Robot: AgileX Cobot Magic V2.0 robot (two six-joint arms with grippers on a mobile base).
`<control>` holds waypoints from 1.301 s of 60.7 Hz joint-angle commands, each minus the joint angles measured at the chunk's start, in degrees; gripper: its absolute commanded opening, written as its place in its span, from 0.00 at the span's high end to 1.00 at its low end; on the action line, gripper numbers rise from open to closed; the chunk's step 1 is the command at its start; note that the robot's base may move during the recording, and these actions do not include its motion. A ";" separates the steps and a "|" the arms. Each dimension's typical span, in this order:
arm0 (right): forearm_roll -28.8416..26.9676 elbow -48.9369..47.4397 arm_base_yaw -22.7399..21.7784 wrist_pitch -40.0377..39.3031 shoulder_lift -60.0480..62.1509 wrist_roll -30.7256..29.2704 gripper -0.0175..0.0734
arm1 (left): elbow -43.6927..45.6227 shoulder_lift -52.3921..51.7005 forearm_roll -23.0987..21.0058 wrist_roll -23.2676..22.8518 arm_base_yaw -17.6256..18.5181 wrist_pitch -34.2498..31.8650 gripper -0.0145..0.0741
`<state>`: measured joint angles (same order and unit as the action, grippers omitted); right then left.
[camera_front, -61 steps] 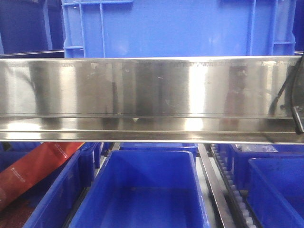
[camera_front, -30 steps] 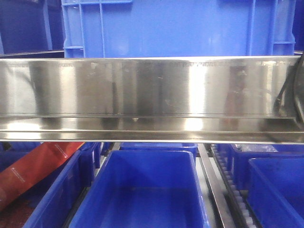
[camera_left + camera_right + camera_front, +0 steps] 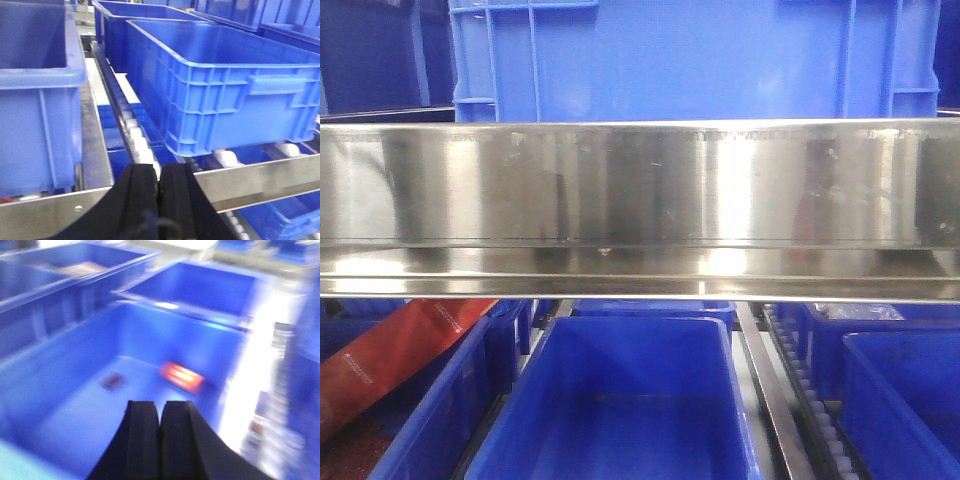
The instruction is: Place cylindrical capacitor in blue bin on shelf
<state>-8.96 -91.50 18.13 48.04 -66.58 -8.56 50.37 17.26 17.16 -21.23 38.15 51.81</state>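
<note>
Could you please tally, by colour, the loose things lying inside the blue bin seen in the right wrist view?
Orange-red rectangular packet: 1
Small dark blurred object: 1
Total: 2

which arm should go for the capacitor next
Right, probably: the right end effector hovers over a blue bin holding a blurred small dark item; the left end effector sits at the shelf rail.
</note>
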 commanded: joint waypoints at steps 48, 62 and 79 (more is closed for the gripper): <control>3.01 58.10 -3.34 -23.14 48.64 0.24 0.99 | 0.01 -0.26 7.79 -0.35 0.18 -1.37 0.92; 3.01 58.77 -3.34 -23.25 48.92 0.24 0.99 | 0.01 -0.26 7.79 -0.35 0.18 -1.46 0.92; 3.01 58.77 -3.34 -23.25 48.92 0.24 0.99 | 0.01 -0.26 7.79 -0.35 0.18 -1.73 0.92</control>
<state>-6.57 -32.85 15.06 26.19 -18.02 -8.29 50.37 17.26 24.77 -21.23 38.15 50.94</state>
